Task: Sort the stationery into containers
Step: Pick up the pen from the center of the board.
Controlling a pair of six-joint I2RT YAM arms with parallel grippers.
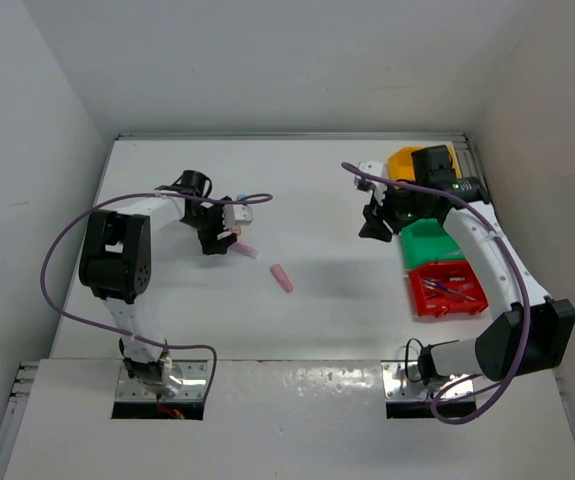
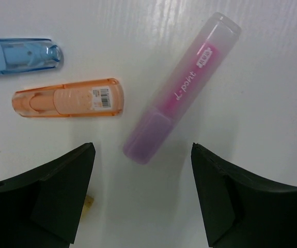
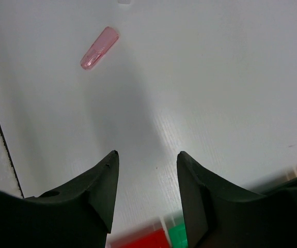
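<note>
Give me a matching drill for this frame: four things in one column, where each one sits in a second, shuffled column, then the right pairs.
Things
1. purple-pink highlighter
2. orange transparent case
3. pink cap-shaped piece
4. red bin

Places
A. on the table on its own, between the two arms
B. next to the green bin, with thin pens inside
C. directly below the blue case in the left wrist view
D. one end reaching between the open fingers of the left end effector

Pairs: 1-D, 2-C, 3-A, 4-B
</note>
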